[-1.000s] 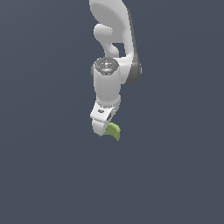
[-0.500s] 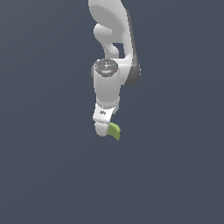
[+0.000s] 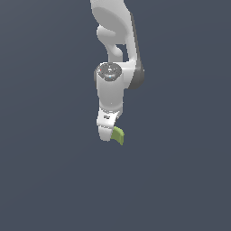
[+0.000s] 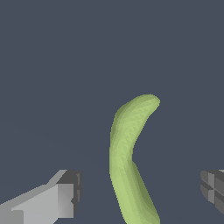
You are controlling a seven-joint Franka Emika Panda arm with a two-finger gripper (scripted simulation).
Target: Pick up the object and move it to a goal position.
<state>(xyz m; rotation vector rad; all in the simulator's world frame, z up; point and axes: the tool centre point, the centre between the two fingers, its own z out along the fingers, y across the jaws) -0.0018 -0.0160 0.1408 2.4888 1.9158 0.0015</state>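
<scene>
The light-green curved block [image 4: 128, 162] runs lengthwise away from the wrist camera, its far tip bending aside. It lies between the gripper [image 4: 142, 192] fingers [image 4: 59, 194], which stand wide apart, untouching. No bench edges visible; possibly on the surface. No writing.

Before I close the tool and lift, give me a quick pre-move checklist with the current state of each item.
1. Tool open: ok, wide gap between the fingers.
2. Light-green curved block between the fingers: ok in the wrist view.
3. Fingers clear of the block: ok, a gap on each side.
4. Block centred: ok, it sits roughly midway between the fingers.
5. Tool low enough: cannot tell; in the exterior view the block shows beside the tool tip.
6. Goal position visible: not ok, no marker shows.
</scene>
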